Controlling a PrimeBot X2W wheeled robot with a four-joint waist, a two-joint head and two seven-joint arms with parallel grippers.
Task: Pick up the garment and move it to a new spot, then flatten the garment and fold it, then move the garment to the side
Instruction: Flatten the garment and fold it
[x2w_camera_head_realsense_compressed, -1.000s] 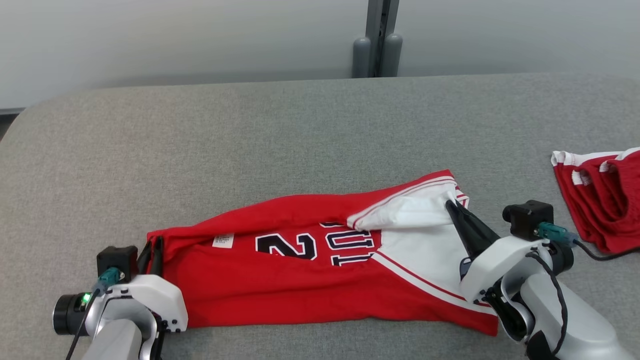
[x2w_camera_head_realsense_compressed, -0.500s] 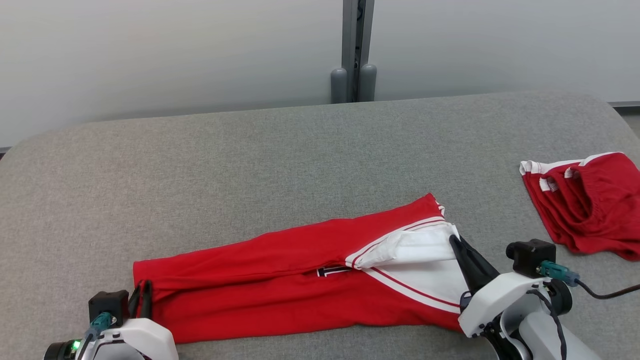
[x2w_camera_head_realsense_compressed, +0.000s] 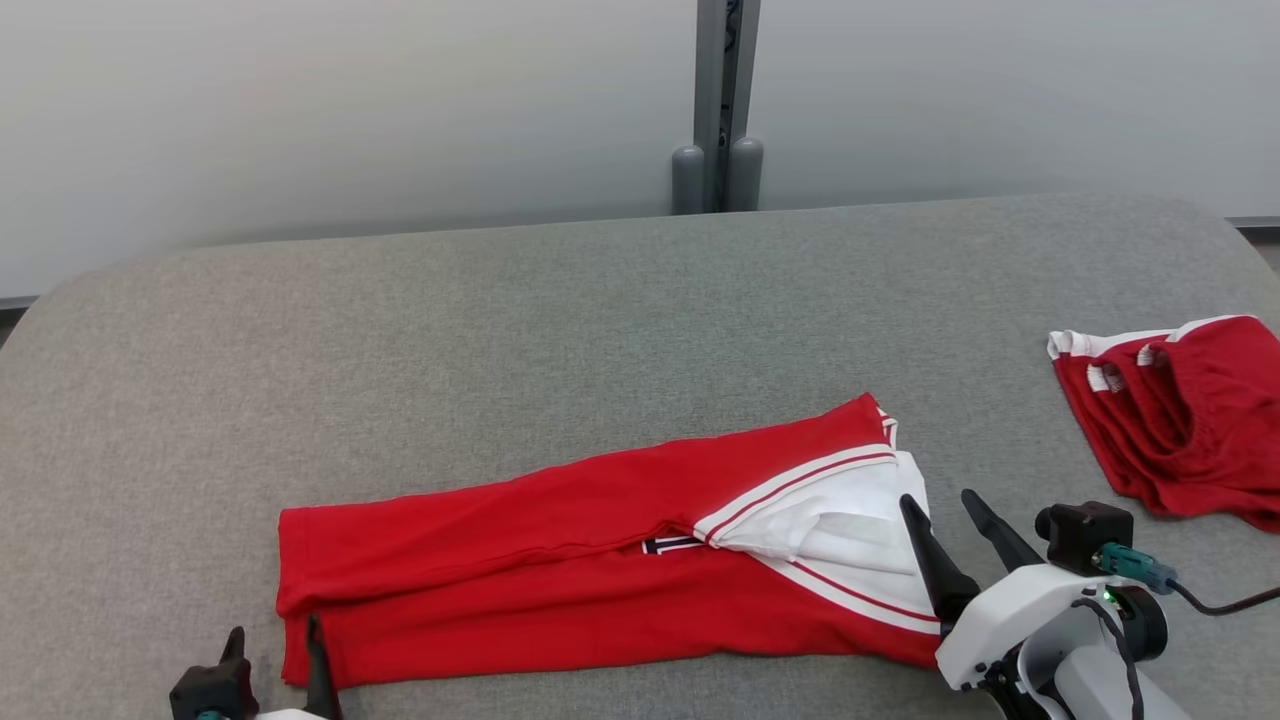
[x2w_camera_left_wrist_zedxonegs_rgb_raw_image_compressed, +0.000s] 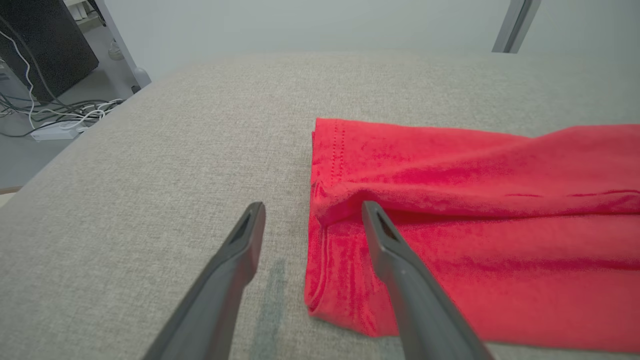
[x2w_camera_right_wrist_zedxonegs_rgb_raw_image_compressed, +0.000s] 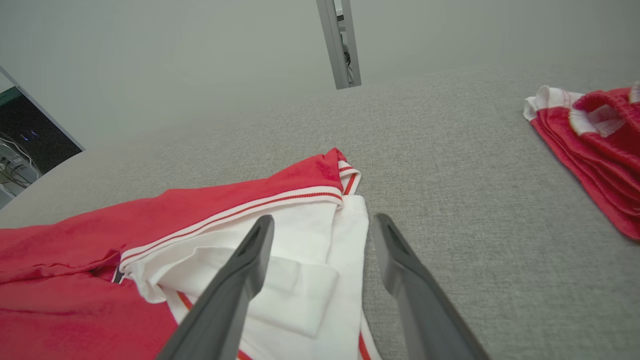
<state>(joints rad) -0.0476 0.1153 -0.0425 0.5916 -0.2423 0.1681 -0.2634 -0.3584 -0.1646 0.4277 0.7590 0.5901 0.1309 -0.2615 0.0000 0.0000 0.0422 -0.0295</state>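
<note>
jaws apart at both ends of the jersey (x2w_camera_head_realsense_compressed: 500, 560)

left gripper (x2w_camera_head_realsense_compressed: 274, 630) spread wide, straddling the jersey's red edge; right gripper (x2w_camera_head_realsense_compressed: 937, 497) spread too, straddling its white edge. jersey lies folded lengthwise on the grey cushion (x2w_camera_head_realsense_compressed: 600, 320), well apart from a second red garment (x2w_camera_head_realsense_compressed: 1190, 430)

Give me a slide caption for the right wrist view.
Open right gripper at the white end of the folded red garment on a grey surface, second red garment lying apart.

Red/white garment (x2w_camera_head_realsense_compressed: 560, 560) folded lengthwise, flat on grey surface (x2w_camera_head_realsense_compressed: 500, 330).
</note>
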